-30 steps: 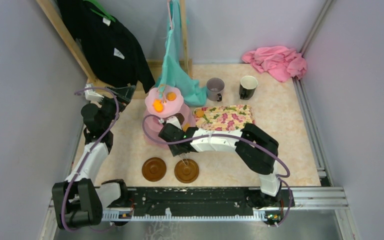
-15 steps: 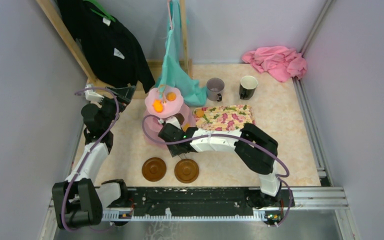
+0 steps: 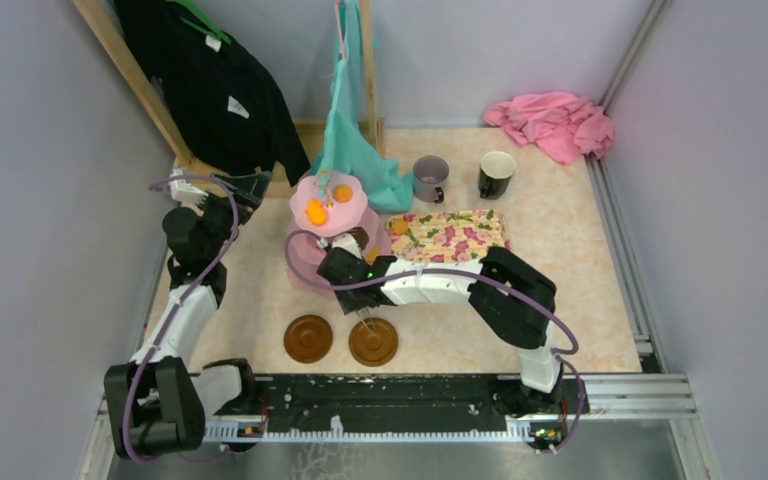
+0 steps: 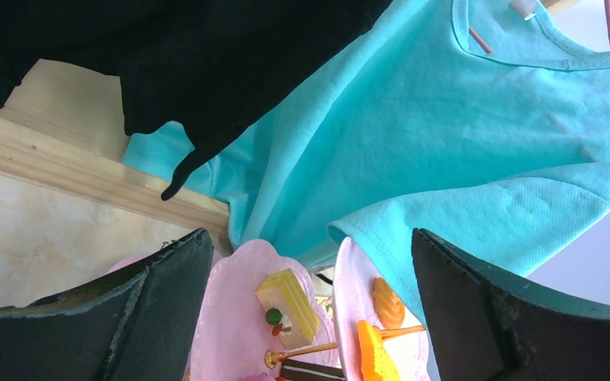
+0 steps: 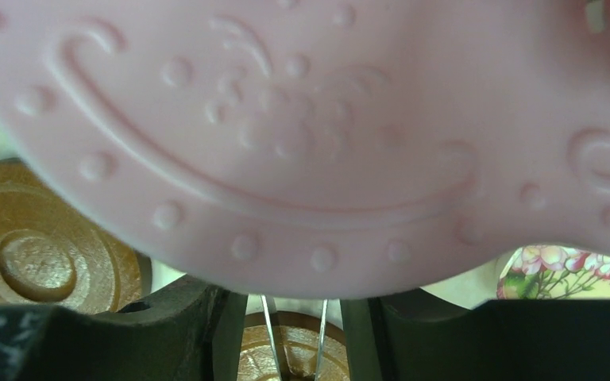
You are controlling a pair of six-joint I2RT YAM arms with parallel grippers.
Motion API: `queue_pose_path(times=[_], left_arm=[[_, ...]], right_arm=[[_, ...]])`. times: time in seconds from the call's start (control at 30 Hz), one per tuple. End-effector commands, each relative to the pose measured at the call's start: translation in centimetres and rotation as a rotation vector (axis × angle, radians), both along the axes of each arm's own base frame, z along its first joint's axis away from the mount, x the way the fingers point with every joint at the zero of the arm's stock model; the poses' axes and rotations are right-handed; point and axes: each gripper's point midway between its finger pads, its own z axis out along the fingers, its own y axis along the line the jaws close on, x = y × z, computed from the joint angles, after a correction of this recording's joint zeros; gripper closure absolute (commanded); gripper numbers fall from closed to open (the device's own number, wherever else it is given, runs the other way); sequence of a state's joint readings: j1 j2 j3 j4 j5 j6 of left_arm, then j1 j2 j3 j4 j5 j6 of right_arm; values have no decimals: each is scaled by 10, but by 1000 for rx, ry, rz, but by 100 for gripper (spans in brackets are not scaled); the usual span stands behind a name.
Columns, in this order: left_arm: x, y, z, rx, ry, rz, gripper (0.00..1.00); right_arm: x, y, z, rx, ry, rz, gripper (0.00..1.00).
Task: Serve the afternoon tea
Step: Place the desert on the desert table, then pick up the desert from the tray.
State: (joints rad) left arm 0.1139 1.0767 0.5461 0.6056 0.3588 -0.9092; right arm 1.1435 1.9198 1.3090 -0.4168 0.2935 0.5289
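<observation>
The pink three-tier stand (image 3: 312, 262) stands left of centre, with orange cakes (image 3: 316, 211) on its top tier. My left gripper (image 3: 250, 186) is open and faces the stand from the left. Between its fingers (image 4: 139, 317) I see a yellow cake (image 4: 290, 305), orange cakes (image 4: 387, 302) and a brown cake (image 4: 318, 371) on the tiers. My right gripper (image 3: 350, 292) sits against the stand's low tier (image 5: 302, 135), shut on thin metal tongs (image 5: 268, 333). The tongs (image 3: 365, 320) point down over a brown disc (image 3: 373, 343). A second disc (image 3: 308, 338) lies to its left.
A grey mug (image 3: 430, 177) and a black white-lined mug (image 3: 496, 173) stand at the back. A floral mat (image 3: 452, 235) carries a small orange cake (image 3: 400, 226). Teal fabric (image 3: 360, 150) and a black garment (image 3: 215, 90) hang behind the stand. A pink cloth (image 3: 555, 125) lies far right.
My right gripper and the tongs have hardly moved. The left arm has not moved.
</observation>
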Motion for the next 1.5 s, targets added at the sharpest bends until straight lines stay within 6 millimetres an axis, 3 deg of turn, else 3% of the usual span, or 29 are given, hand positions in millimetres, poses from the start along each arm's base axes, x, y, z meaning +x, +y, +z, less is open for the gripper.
queue_pose_path(times=[0.0, 0.67, 0.9, 1.07, 1.27, 1.47], left_arm=[[-1, 1, 3, 4, -20, 2, 1], [0, 4, 0, 13, -11, 22, 1], [0, 5, -2, 14, -8, 26, 1], [0, 5, -3, 14, -5, 28, 1], [1, 5, -5, 13, 0, 27, 1], [2, 5, -5, 12, 0, 29, 1]], right_arm=[[3, 9, 20, 86, -45, -15, 59], [-12, -18, 53, 158, -80, -22, 62], [-11, -57, 73, 143, -145, -90, 61], [4, -94, 74, 115, -159, -160, 61], [45, -142, 66, 84, -169, -252, 60], [78, -168, 47, 48, -143, -275, 60]])
